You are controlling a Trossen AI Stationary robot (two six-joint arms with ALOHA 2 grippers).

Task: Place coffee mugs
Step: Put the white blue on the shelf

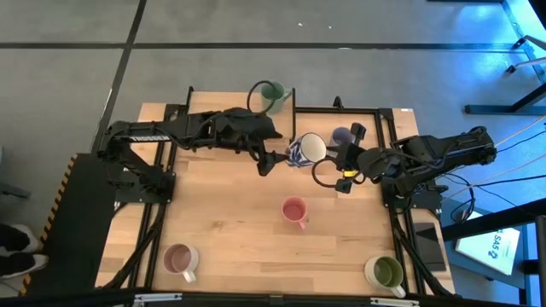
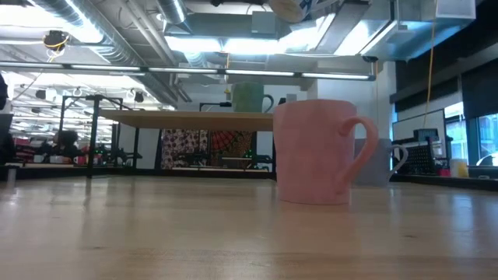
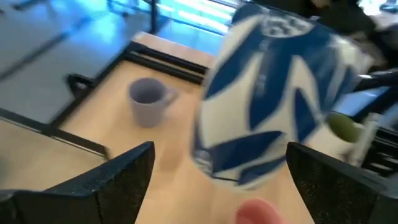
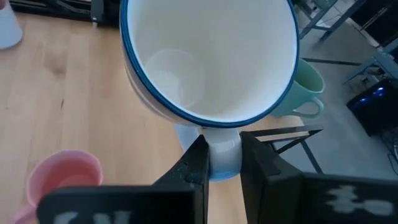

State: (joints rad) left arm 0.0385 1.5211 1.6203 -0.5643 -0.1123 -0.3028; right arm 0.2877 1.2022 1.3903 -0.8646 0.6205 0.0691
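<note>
The white mug with blue pattern (image 1: 305, 151) hangs in the air over the table's far middle, tilted, and shows at the top of the low view (image 2: 299, 8). My right gripper (image 1: 326, 162) is shut on it. My left gripper (image 1: 271, 162) is open at the mug's base (image 3: 267, 99), one finger on either side, not touching. The pink mug (image 1: 294, 211) stands upright on its base mid-table. The lavender mug (image 1: 341, 136) stands behind the held one. The pale green mug (image 1: 271, 95) stands at the far edge. The beige-pink mug (image 1: 181, 258) and the cream and olive mug (image 1: 386, 273) stand near the near edge. My right gripper (image 4: 222, 158) pinches the mug's handle (image 4: 222, 146) between its two fingers, just under the blue rim. It comes slanting down from the table's right side. The mug is lifted clear and tilted, its open mouth (image 4: 205, 56) turned toward this gripper and its base toward the left gripper.
A black frame (image 1: 294, 115) runs along the table's far and side edges. A dark phone-like slab (image 1: 426, 247) lies beside the table's right edge. Bare wood lies between the pink mug and the two near-edge mugs.
</note>
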